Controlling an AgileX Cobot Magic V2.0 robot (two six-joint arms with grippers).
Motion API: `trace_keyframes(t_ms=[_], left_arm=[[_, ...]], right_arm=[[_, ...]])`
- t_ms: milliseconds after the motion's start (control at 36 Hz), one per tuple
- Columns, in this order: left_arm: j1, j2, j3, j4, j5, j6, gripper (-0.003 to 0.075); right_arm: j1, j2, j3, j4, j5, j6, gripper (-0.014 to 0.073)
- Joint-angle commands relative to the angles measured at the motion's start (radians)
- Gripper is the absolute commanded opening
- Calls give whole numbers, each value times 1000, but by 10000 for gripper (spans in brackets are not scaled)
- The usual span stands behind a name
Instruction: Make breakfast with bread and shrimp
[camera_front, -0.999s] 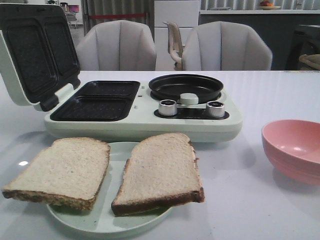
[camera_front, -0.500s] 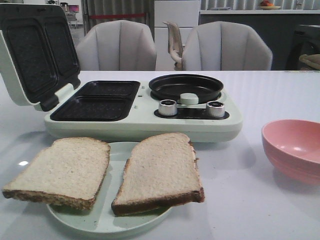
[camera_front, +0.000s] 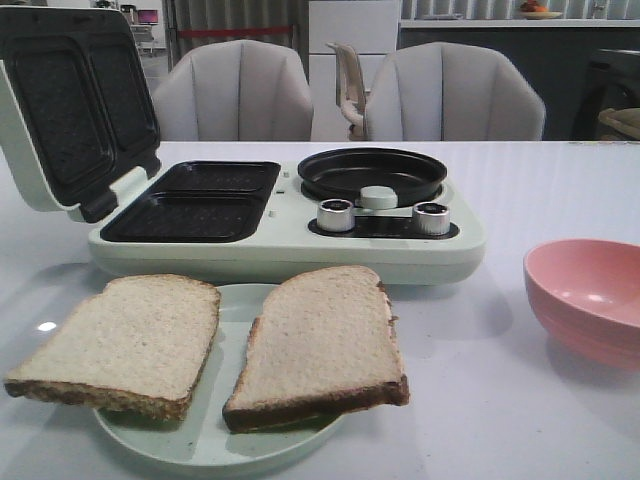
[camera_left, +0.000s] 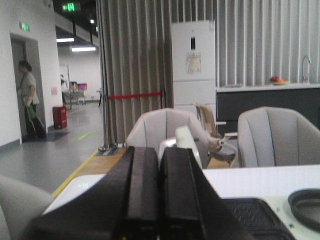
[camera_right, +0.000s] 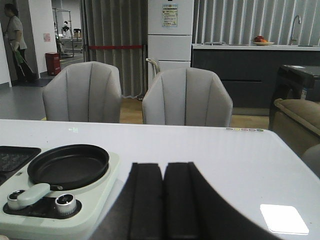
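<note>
Two slices of bread with dark crusts lie side by side on a pale green plate (camera_front: 232, 300) at the table's front: the left slice (camera_front: 120, 342) and the right slice (camera_front: 322, 342). No shrimp shows in any view; the inside of the pink bowl (camera_front: 590, 296) is mostly hidden. My left gripper (camera_left: 159, 155) is shut and empty, held above the table near the maker's raised lid. My right gripper (camera_right: 164, 172) is shut and empty, above the table right of the frying pan (camera_right: 68, 165). Neither gripper shows in the front view.
A pale green breakfast maker (camera_front: 290, 245) stands behind the plate, its lid (camera_front: 70, 105) raised at the left, two black sandwich plates (camera_front: 195, 200) open, a round black pan (camera_front: 372, 173) and two silver knobs (camera_front: 336, 215) on the right. Grey chairs (camera_front: 235, 95) stand behind the table.
</note>
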Motion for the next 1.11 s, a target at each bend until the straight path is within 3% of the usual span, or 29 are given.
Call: trace_keyframes(t_ms=[0,250,888,999,1082], left_arm=[[1,70,-147,-9,34,-7,99],[1,249,-333,-7,295,-7,99],[1,469,-213,-9,332,-7,100],[1,487,-212,-9,332,-7,132],[1,499,-212,-9,332,-7,242]], right_arm=[[1,89,-130,2,12,-7,34],[1,298,-284,2,219,-7,34],[1,592,-221,1,252,-7,36],[1,604,-221,1,252,-7,99],[1,607,-221,1,252,-7,209]])
